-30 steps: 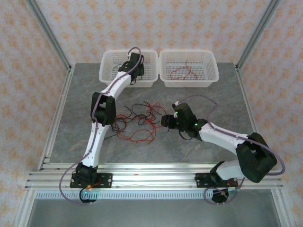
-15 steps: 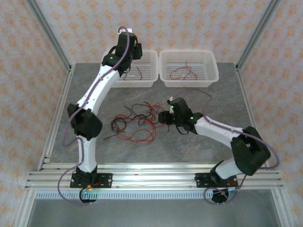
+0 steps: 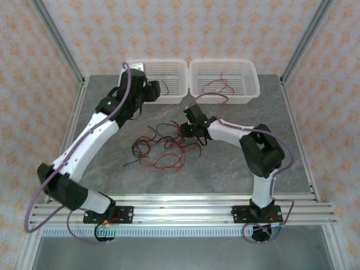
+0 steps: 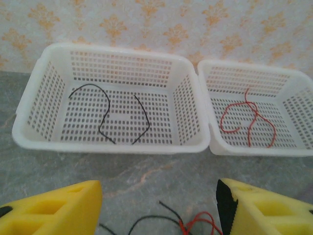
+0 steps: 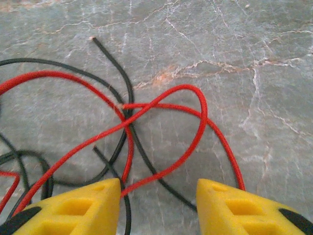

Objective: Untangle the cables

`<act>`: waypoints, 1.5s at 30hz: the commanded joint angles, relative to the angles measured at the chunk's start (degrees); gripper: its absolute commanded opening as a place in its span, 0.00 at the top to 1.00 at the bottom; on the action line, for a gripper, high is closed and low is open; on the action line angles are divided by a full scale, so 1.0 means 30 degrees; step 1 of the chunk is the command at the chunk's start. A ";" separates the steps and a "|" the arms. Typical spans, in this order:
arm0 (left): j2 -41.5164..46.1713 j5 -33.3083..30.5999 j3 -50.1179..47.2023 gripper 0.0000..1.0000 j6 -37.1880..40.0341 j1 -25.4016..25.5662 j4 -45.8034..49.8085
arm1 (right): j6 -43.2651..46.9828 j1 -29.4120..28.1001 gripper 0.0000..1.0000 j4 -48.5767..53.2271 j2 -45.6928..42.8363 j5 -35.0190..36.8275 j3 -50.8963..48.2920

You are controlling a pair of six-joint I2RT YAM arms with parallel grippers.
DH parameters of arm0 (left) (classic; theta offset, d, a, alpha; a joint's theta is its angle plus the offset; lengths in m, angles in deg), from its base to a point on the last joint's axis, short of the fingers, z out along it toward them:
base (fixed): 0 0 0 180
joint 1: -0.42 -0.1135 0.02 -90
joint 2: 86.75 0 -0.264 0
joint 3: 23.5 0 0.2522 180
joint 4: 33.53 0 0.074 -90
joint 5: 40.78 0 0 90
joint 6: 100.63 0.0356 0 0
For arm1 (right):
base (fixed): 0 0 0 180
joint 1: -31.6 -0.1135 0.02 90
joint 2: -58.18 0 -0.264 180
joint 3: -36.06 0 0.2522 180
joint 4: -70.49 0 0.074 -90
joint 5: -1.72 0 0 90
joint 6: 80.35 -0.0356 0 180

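Tangle of red and black cables [image 3: 163, 147] sprawls mid-tabletop [image 3: 225, 169], its long axis running left to right. Right claw [image 5: 159, 196] hovers over the right end, jaws apart, with a red loop [image 5: 204, 115] arching away ahead. Left claw [image 4: 159, 205] gapes empty, facing the baskets [image 4: 112, 144].

Lab booth, aluminium frame [image 3: 180, 209], patterned wall panels [image 3: 225, 28]
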 commanded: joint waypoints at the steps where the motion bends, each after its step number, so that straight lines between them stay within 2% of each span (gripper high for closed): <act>1: 0.2423 0.0343 -0.1671 0.34 -0.0761 0.0161 -0.1446 | -0.0706 0.0282 0.58 0.0316 0.1164 0.0978 0.1100; 8: 0.5443 -0.0559 -0.4024 0.34 -0.0842 0.0214 -0.0542 | -0.1592 0.0525 0.63 0.0016 0.3060 0.1504 0.2725; 13: 0.6936 -0.0063 -0.5171 0.34 -0.1510 0.0249 -0.0362 | -0.1759 0.0554 0.86 0.0022 0.3223 0.2031 0.2891; 17: 0.7528 -0.0145 -0.5814 0.34 -0.2027 0.0388 0.0050 | -0.1811 0.0554 1.00 -0.0022 0.2096 0.1767 0.2557; 23: 0.8195 0.0489 -0.8347 0.34 -0.3191 0.1069 -0.1245 | -0.1309 0.0386 1.00 0.0676 -0.1252 0.1061 0.2139; 26: 0.8098 0.1076 -0.9673 0.34 -0.3540 0.1876 -0.2477 | -0.0846 0.0219 1.00 0.1061 -0.3437 0.0677 0.2058; 33: 0.7368 0.0913 -1.1755 0.34 -0.3517 0.3960 -0.6136 | 0.0208 0.0144 1.00 0.2216 -0.7678 -0.0470 0.1651; 40: 0.5283 0.0836 -1.1105 0.34 -0.1847 0.6450 -0.9033 | 0.0030 0.0144 1.00 0.1674 -0.9516 -0.1772 0.1030; 45: 0.3274 0.1048 -1.0259 0.34 -0.0325 0.7525 -1.1057 | -0.0514 0.0144 1.00 0.0896 -1.0496 -0.2090 0.0176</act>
